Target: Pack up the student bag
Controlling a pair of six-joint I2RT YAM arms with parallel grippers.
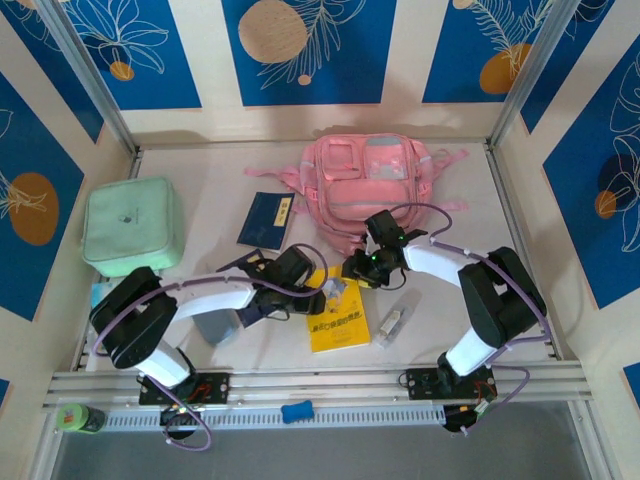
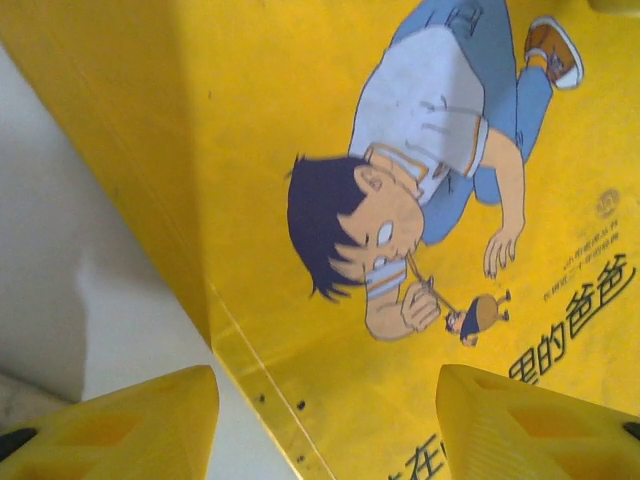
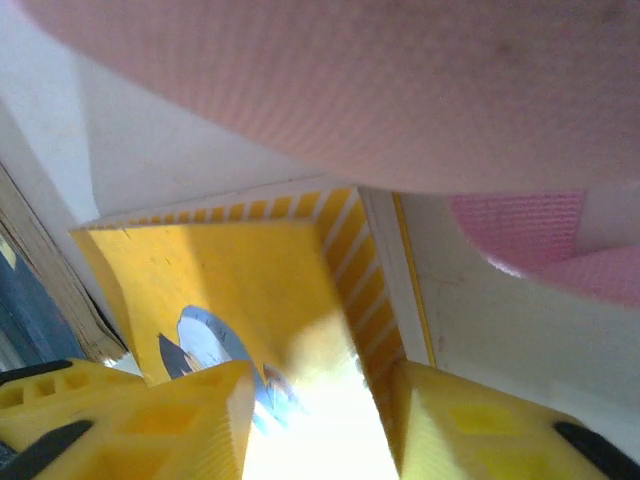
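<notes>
Top external: white table (image 1: 215, 170), blue-panelled walls (image 1: 330, 80), student bag (image 1: 370, 175) at back.

Bright even light, soft shadows, wrist views softly blurred, white glare in right wrist view

Mint case (image 1: 132, 225) left; blue booklet (image 1: 265, 220); yellow book (image 1: 338, 322) centre.

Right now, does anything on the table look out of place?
Nothing spilled or damaged. The yellow book lies slightly askew in front of the bag, with the left gripper open at its left edge and right gripper open at its far right corner.
</notes>
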